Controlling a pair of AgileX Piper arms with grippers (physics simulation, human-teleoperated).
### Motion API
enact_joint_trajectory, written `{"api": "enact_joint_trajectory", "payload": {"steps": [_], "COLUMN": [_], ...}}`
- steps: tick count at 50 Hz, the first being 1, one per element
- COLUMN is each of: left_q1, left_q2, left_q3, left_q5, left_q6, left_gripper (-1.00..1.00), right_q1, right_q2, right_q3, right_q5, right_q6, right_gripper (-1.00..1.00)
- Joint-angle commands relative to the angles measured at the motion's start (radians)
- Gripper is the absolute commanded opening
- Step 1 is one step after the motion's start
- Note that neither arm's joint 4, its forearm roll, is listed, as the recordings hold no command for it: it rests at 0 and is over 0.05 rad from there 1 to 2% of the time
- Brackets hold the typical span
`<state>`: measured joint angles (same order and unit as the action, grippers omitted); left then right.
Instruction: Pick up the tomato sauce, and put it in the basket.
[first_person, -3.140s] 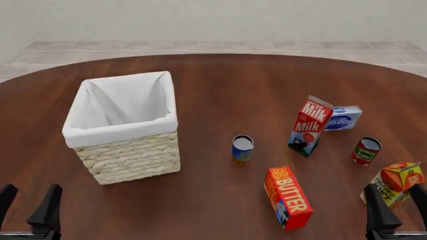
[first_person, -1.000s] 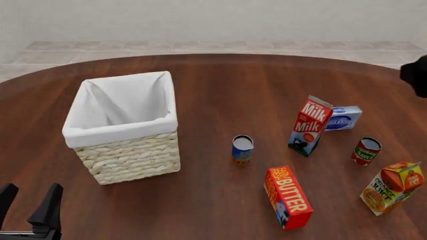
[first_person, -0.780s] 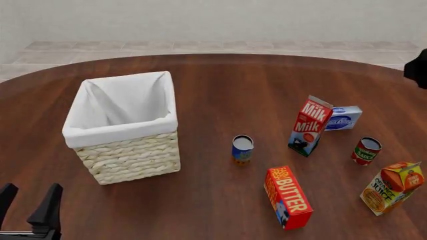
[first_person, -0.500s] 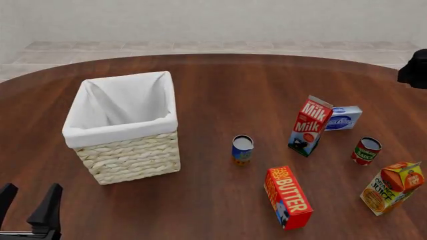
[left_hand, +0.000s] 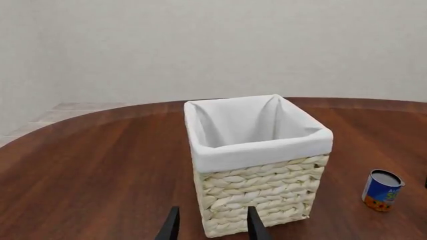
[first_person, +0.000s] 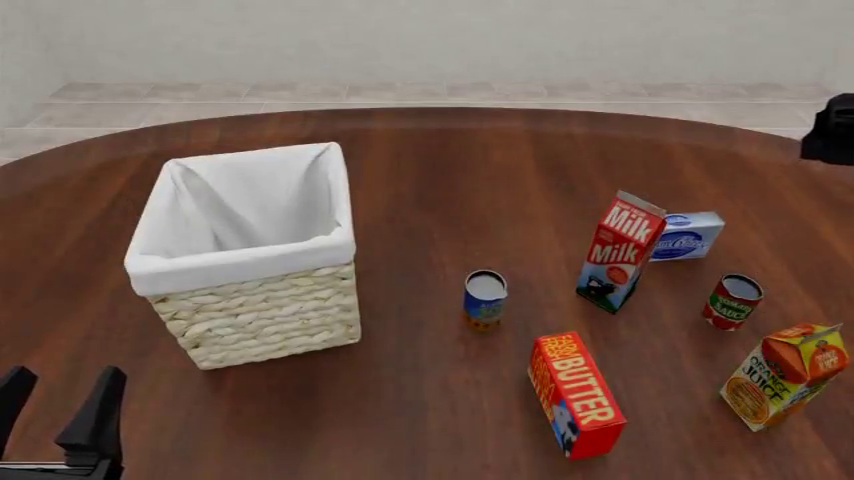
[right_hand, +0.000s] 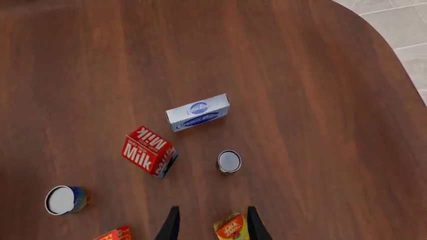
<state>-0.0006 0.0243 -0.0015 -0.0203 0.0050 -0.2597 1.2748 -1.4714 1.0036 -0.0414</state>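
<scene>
Raised since three seconds ago, the right gripper (right_hand: 208, 225) hovers high with fingers parted and empty, the tomato sauce (right_hand: 229, 162) standing just ahead of its tips. From the front, the can (first_person: 733, 301) sits far from the basket (first_person: 254, 300).

Front view high behind the table (first_person: 441, 170); left wrist low, level; right wrist overhead, both sharing the blue can (left_hand: 382, 190)

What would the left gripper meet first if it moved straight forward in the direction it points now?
Probably the basket: in the left wrist view the open left gripper points at its woven wall, with nothing between them. The depth is unclear.
</scene>
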Motion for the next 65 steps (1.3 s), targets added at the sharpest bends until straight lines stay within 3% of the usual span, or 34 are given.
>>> {"api": "enact_joint_trajectory", "payload": {"steps": [1, 23, 65], "left_q1": [0.000, 0.000, 0.000], "left_q2": [0.001, 0.001, 0.001], "left_q3": [0.001, 0.000, 0.000], "left_q5": [-0.001, -0.001, -0.001], "left_q6": [0.000, 0.000, 0.000], "left_gripper": [1.00, 1.00, 1.00], "right_q1": [-0.016, -0.069, -0.061], "right_q2": [0.052, 0.125, 0.272], "right_q3": [0.003, 0.085, 0.157], "right_q5": [-0.051, -0.158, -0.319], "right_q6": [-0.009, -0.047, -0.014], "right_gripper": [1.00, 1.00, 1.00]}}
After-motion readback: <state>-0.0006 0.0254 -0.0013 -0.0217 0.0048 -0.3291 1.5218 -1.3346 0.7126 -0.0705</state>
